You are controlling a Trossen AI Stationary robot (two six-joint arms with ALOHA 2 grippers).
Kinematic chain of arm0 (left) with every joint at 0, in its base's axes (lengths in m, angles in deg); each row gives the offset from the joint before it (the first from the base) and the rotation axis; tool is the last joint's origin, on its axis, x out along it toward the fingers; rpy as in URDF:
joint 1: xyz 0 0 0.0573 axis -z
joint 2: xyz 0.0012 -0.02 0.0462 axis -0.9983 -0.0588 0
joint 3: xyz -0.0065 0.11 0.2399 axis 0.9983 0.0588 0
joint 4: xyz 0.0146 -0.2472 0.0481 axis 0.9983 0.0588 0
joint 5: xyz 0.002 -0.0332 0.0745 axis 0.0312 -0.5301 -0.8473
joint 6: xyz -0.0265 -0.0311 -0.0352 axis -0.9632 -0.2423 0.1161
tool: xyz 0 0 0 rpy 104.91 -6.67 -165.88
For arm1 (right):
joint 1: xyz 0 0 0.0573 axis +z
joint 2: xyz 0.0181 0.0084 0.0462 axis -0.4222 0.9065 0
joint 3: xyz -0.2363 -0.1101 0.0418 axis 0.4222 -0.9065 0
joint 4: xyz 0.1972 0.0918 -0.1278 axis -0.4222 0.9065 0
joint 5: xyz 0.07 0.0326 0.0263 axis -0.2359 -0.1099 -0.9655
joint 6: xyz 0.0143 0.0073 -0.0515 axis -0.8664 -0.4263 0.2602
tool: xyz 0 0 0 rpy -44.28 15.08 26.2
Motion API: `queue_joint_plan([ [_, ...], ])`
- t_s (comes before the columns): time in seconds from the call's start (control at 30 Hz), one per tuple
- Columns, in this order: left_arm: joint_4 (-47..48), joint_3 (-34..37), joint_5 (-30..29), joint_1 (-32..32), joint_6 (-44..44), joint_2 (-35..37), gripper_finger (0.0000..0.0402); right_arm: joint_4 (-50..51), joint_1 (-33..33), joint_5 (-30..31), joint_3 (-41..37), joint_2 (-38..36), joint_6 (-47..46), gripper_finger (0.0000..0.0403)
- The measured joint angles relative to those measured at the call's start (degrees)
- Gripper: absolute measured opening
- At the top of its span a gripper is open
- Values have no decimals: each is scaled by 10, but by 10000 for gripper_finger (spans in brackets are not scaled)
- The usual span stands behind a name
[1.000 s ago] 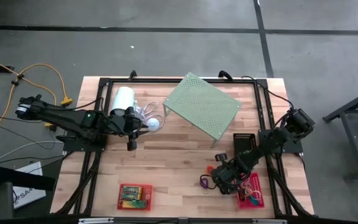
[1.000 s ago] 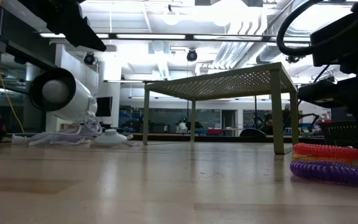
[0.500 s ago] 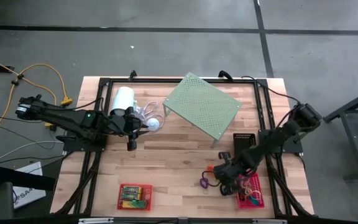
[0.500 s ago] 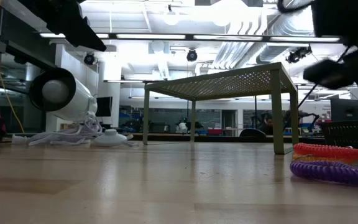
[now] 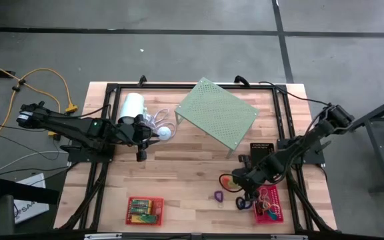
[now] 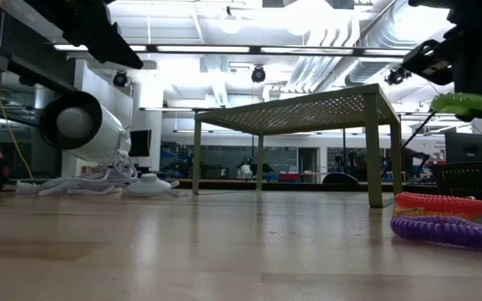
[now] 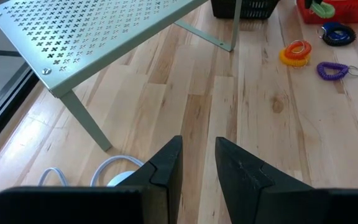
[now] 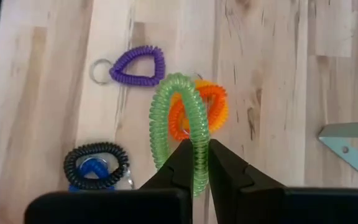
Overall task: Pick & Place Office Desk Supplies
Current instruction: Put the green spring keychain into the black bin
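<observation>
Fingers of our right gripper [image 8: 194,163] were pinched on a green coil loop [image 8: 178,121], holding it clear of the wood — in the low view it hung in the air [image 6: 471,104] above the other coils. Beneath it lay an orange coil [image 8: 213,109] on the table [image 5: 185,167], with a purple coil on a key ring [image 8: 135,65] just beside it and a black-and-blue coil [image 8: 95,165] a little apart. From overhead, we saw our right gripper [image 5: 244,180] near the red basket [image 5: 269,205] and the black basket [image 5: 263,149]. Our left gripper [image 7: 197,162] waited with its fingers slightly spread, holding nothing, near the white cylinder [image 5: 132,107] and beside the green perforated shelf [image 5: 217,113] — another red basket [image 5: 143,210] sat at the table's near edge.
</observation>
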State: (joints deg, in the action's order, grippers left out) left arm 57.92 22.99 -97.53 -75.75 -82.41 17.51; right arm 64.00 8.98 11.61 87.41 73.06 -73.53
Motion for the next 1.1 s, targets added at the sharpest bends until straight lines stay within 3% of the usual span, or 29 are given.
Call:
queue_joint_plan([
  [0.47, 0, 0, 0, 0, 0, 0, 89, 100, -7, 23, 1, -3, -124, 19],
  [0.8, 0, 0, 0, 0, 0, 0, 89, 194, -37, 36, 1, -75, -201, 19],
  [1.1, 0, 0, 0, 0, 0, 0, 89, 321, -45, 51, 1, -129, -343, 19],
])
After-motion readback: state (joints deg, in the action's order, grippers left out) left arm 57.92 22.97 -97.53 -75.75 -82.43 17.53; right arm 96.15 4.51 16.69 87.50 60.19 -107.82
